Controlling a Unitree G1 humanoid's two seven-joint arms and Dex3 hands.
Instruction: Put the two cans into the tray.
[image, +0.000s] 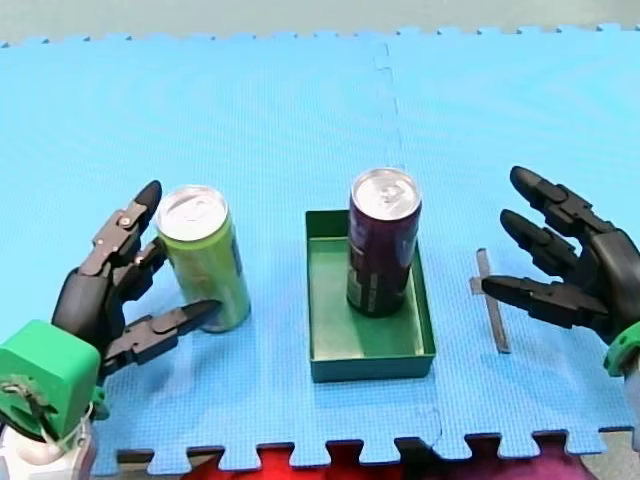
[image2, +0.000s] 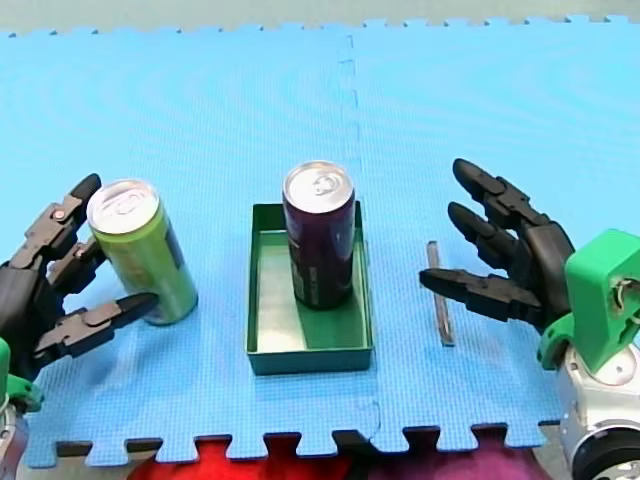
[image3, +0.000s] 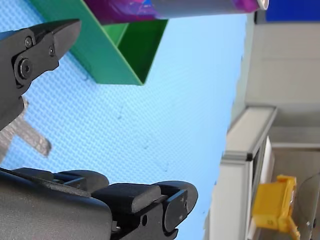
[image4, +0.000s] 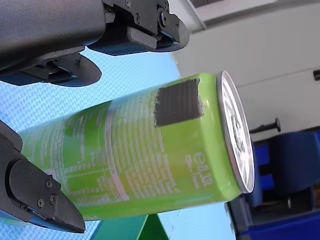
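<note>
Left hand (image: 95, 298) fingers (image: 125, 225) loosely flank the green can (image: 208, 262); right hand (image: 585, 272) released near the tray (image: 330, 310).

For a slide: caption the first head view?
Purple can upright in the green tray; left hand brackets the green can on the mat, right hand open beside the tray.

- Two head cams: high, looking fwd & down at blue mat (image: 250, 110); both share tray (image: 372, 368) mid-frame.
- Wrist cams: v. close, tilted sideways; second faces green can (image4: 150, 150).
</note>
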